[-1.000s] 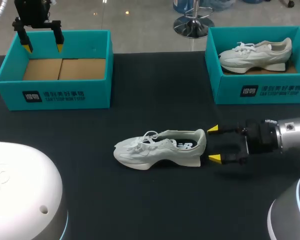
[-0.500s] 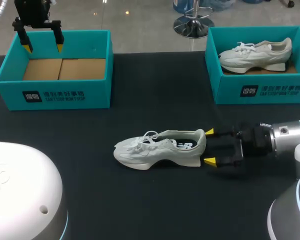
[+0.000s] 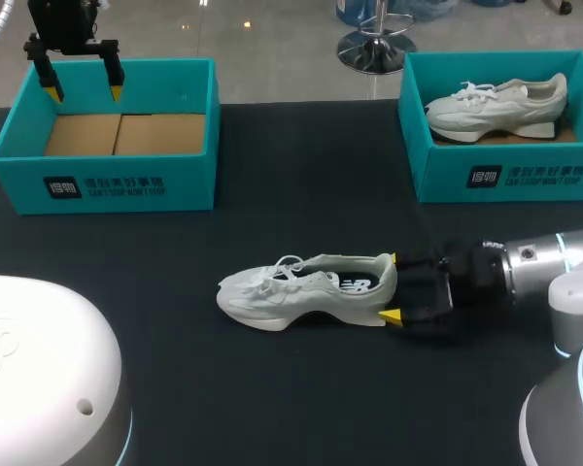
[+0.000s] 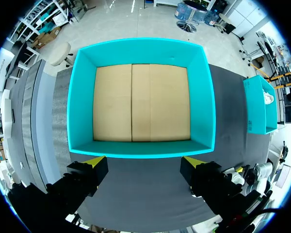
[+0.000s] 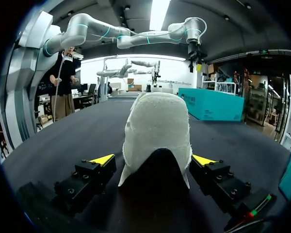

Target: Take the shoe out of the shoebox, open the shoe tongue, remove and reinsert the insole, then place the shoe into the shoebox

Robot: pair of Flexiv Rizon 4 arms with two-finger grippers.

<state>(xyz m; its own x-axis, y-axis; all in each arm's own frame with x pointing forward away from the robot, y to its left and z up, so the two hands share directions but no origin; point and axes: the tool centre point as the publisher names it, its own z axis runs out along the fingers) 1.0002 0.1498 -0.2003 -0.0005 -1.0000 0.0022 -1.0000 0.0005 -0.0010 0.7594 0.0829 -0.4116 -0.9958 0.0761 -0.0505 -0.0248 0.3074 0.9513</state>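
One white shoe [image 3: 306, 291] stands on its sole mid-bench, laced, toe towards my left, dark insole [image 3: 355, 283] showing in its opening. My right gripper [image 3: 393, 287] is open, yellow tips flanking the heel, with a sliver of gap on one side. The black bench [image 3: 301, 194] stretches between the shoe and two teal boxes well apart from it. The left shoebox [image 3: 107, 136], cardboard floor showing, sits under my open left gripper [image 3: 82, 92]. The right shoebox [image 3: 505, 175] holds a second shoe [image 3: 496, 107].
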